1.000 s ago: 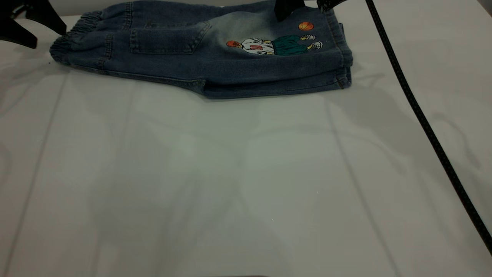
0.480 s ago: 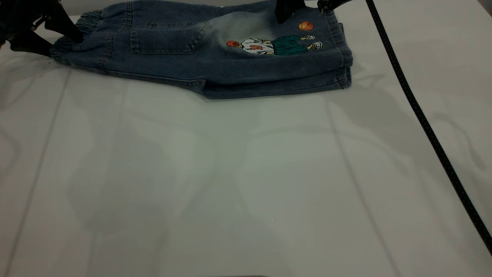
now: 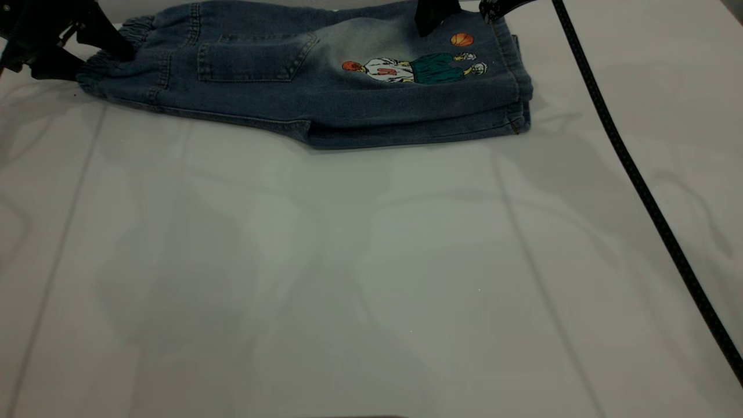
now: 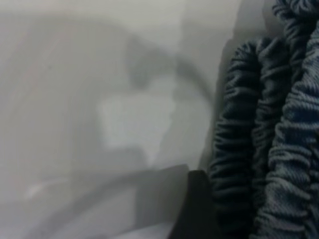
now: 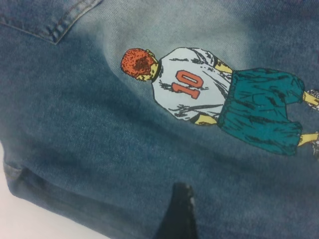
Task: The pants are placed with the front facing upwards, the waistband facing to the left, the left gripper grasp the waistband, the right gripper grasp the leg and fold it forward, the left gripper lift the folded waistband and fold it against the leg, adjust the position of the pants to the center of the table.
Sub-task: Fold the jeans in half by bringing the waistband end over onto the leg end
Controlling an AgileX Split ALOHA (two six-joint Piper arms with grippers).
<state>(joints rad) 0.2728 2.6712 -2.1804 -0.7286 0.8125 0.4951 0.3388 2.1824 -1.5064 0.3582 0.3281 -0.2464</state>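
Pants [image 3: 325, 87] lie at the frame's top, already folded lengthwise, back print up. I see the left gripper [image 3: 87, 55] spread around the waistband [image 3: 113, 49], not lifting; I cannot tell the right gripper's [image 3: 458, 11] finger state. Second fold and centring on the table [image 3: 348, 278] remain, I judge.

The exterior camera looked down from above across the pale grey table [image 3: 371, 278] toward the folded blue denim pants [image 3: 325, 87] at its far edge; the left wrist camera sat very close to the ruffled elastic waistband [image 4: 269, 149]; the right wrist camera looked closely down on the cartoon basketball-player print [image 5: 209, 104], shared with the exterior view [image 3: 415, 67].
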